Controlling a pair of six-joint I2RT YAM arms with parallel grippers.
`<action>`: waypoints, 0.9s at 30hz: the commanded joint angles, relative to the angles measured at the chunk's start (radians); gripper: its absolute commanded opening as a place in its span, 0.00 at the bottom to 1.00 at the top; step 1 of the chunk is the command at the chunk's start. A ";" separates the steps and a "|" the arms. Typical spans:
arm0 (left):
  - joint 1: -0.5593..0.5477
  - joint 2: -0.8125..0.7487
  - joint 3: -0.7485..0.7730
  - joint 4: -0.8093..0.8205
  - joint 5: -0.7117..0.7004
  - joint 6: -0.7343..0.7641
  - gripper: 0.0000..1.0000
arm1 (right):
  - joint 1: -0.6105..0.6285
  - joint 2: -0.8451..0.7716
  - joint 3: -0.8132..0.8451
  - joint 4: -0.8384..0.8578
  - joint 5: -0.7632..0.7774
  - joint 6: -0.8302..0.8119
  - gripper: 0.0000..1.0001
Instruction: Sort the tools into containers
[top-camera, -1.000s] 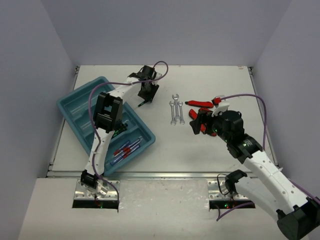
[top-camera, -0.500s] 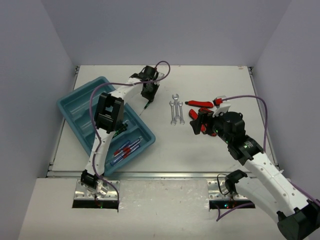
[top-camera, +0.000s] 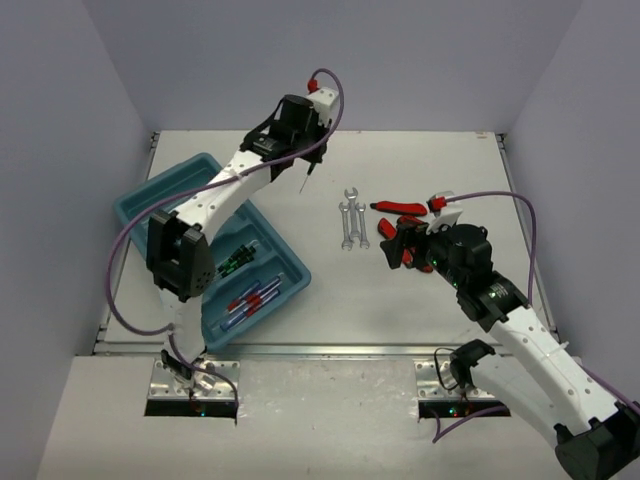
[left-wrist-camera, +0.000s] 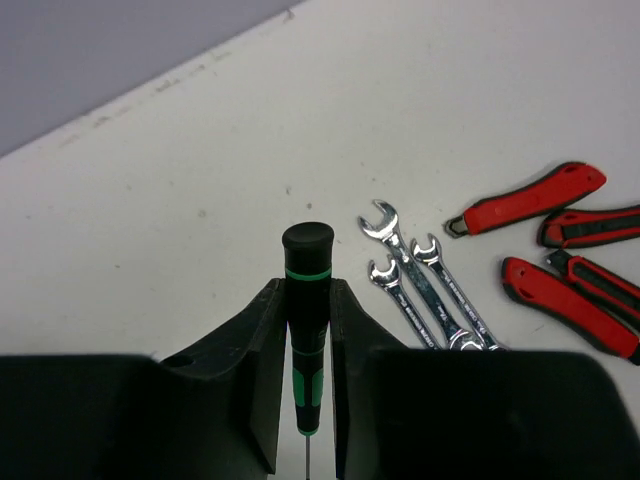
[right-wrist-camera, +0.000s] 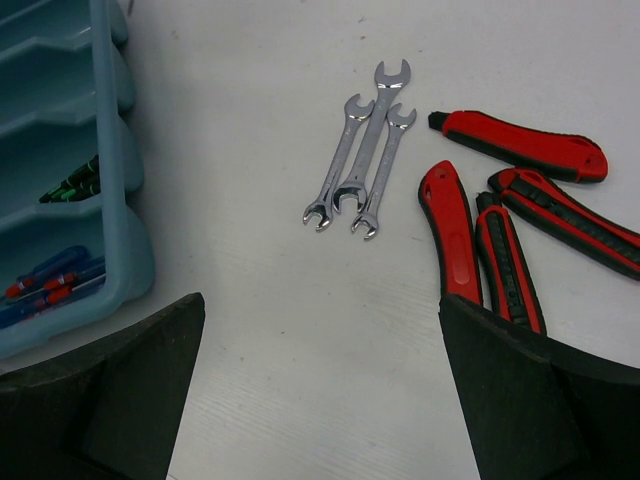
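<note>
My left gripper (top-camera: 303, 160) is shut on a thin black-handled screwdriver with green marks (left-wrist-camera: 307, 300), held in the air over the back of the table; its fingers (left-wrist-camera: 262, 360) clamp the handle. Three small silver wrenches (top-camera: 351, 222) lie side by side at the table's middle, also in the left wrist view (left-wrist-camera: 425, 295) and the right wrist view (right-wrist-camera: 362, 165). Red-handled tools (top-camera: 400, 208) lie right of them, under my open, empty right gripper (top-camera: 395, 245). The teal tray (top-camera: 135, 215) sits at the left.
The tray holds black-and-green screwdrivers (top-camera: 235, 262) in one compartment and blue-and-red screwdrivers (top-camera: 252, 300) in the nearest one; both show in the right wrist view (right-wrist-camera: 70, 182). The red-handled utility knives lie beside one another. Walls enclose the table.
My left arm has risen from the table beside the tray, carrying the black-and-green screwdriver up and slightly back. The right arm has hardly moved.
</note>
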 joint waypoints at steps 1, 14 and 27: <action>0.012 -0.126 -0.062 -0.054 -0.142 0.020 0.00 | 0.003 -0.019 -0.006 0.048 -0.008 -0.019 0.99; 0.024 -0.588 -0.732 0.022 -0.358 0.248 0.00 | 0.002 -0.033 -0.009 0.047 -0.019 -0.039 0.99; 0.127 -0.617 -1.047 0.138 -0.158 0.458 0.00 | 0.003 -0.062 -0.012 0.047 -0.031 -0.046 0.99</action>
